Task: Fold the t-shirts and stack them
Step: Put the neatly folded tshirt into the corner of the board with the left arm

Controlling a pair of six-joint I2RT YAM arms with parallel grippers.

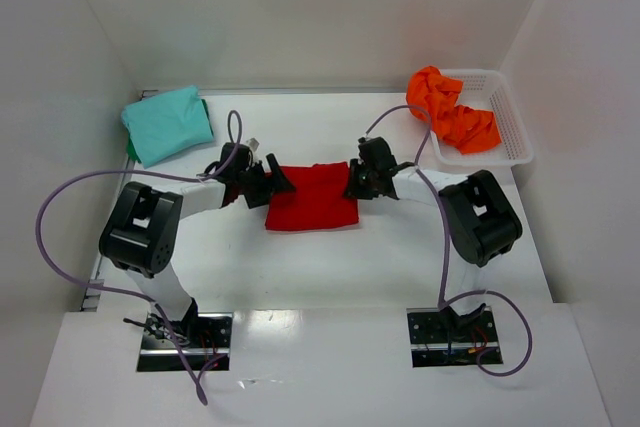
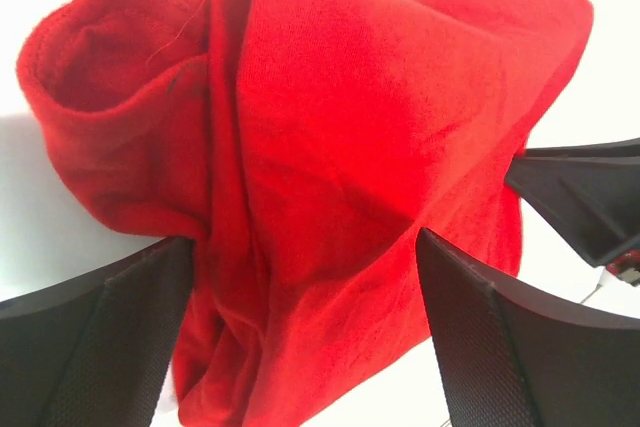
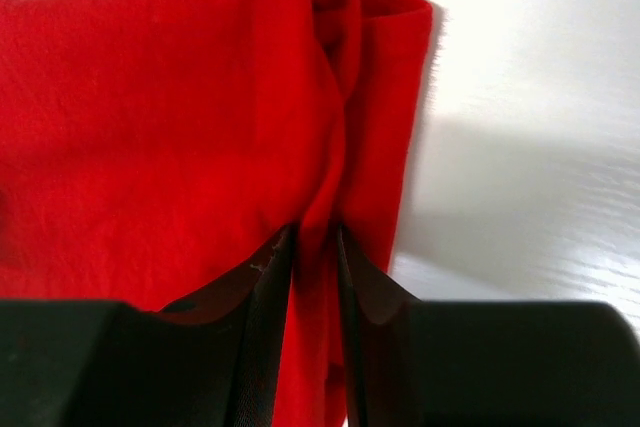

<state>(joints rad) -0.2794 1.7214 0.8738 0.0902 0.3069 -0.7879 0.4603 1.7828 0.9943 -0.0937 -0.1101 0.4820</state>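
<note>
The red t-shirt [image 1: 312,197] lies partly folded on the white table between my two grippers. My left gripper [image 1: 268,185] is at its left edge, jaws wide open, with bunched red cloth [image 2: 300,167] lying between the fingers [image 2: 100,337]. My right gripper [image 1: 356,183] is at the shirt's right edge and is shut on a fold of red cloth [image 3: 316,247]. The teal t-shirt [image 1: 167,123] lies folded at the back left. The orange t-shirt [image 1: 452,110] lies crumpled in the white mesh basket [image 1: 505,127] at the back right.
White walls enclose the table on the left, back and right. Purple cables loop from both arms over the table. The basket stands against the right wall.
</note>
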